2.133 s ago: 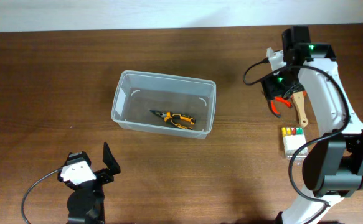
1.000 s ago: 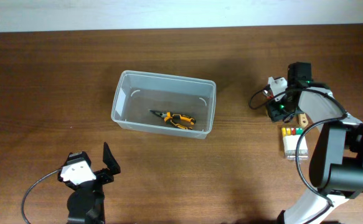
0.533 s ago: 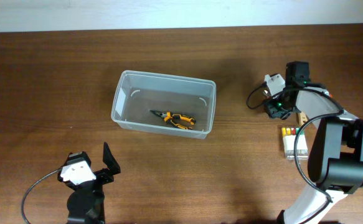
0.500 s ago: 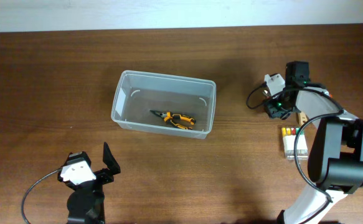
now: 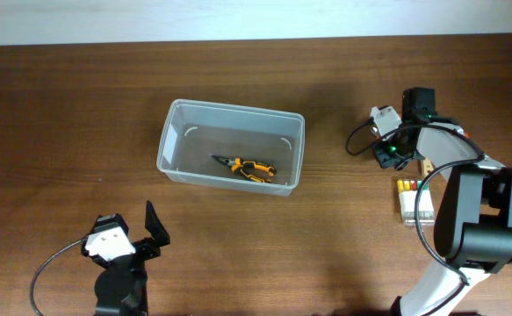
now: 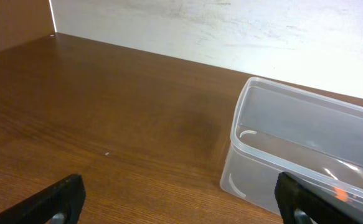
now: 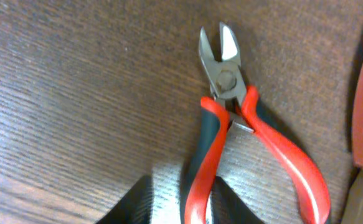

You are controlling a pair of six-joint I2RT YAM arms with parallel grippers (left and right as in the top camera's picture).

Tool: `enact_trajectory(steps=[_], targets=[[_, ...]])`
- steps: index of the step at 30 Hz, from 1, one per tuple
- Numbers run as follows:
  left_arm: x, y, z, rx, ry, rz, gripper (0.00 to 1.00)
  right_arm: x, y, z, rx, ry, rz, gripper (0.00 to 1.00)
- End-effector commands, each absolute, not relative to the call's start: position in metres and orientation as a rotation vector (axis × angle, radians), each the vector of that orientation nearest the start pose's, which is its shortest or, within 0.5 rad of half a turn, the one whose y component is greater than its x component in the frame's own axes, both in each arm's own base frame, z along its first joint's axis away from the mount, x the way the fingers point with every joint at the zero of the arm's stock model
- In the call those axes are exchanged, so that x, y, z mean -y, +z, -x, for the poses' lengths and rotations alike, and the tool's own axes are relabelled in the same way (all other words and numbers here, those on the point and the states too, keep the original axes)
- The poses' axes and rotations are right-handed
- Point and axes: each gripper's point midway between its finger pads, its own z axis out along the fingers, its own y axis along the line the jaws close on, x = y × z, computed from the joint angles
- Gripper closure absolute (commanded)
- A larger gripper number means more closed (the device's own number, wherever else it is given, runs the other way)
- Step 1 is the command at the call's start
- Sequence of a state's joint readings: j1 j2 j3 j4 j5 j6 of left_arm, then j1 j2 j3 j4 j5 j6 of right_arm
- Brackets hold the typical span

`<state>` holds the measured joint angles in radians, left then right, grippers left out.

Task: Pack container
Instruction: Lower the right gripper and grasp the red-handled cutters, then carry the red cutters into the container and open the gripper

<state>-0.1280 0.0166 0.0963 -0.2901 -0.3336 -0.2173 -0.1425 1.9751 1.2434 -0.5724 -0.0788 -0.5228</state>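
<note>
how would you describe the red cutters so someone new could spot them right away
From the clear container in the middle of the wooden table, look to the table's right side, where the right gripper sits low over the wood. The cutters lie flat right under it. Unlike the orange-handled pliers in the container, they have red-and-black handles and short pointed blades.

A robotics test bench, not a lived-in room — a dark brown wood-grain table (image 5: 62, 105) meets a plain white wall (image 6: 231, 25) at its far edge, with a black robot arm (image 5: 119, 281) mounted toward the near left corner, a white-and-black robot arm (image 5: 475, 228) by the near right corner — and red-handled steel cutters (image 7: 231, 124) and a clear rectangular plastic container (image 5: 172, 132) laid out between them.
</note>
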Motion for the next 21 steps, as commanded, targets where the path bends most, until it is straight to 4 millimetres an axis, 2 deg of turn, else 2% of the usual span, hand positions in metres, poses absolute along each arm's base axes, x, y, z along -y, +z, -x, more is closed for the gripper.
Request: enact_trajectory(steps=[1,3,8,12,13,18,21], targets=[[-0.027,0.147,-0.232,-1.743,0.055,0.309,0.01,0.039,-0.013,-0.400,-2.849,0.020,0.574,0.76],[-0.027,0.147,-0.232,-1.743,0.054,0.309,0.01,0.037,-0.013,-0.401,-2.845,0.039,0.575,0.78],[-0.027,0.147,-0.232,-1.743,0.054,0.309,0.01,0.037,-0.011,-0.402,-2.840,0.035,0.574,0.96],[-0.027,0.147,-0.232,-1.743,0.054,0.309,0.01,0.039,0.010,-0.420,-2.809,0.027,0.501,0.96],[-0.027,0.147,-0.232,-1.743,0.054,0.309,0.01,0.041,0.028,-0.431,-2.787,0.018,0.482,0.96],[-0.027,0.147,-0.232,-1.743,0.054,0.309,0.01,0.040,0.096,-0.463,-2.712,-0.010,0.491,0.96],[-0.027,0.147,-0.232,-1.743,0.054,0.309,0.01,0.025,0.149,-0.481,-2.635,0.010,0.524,0.96]])
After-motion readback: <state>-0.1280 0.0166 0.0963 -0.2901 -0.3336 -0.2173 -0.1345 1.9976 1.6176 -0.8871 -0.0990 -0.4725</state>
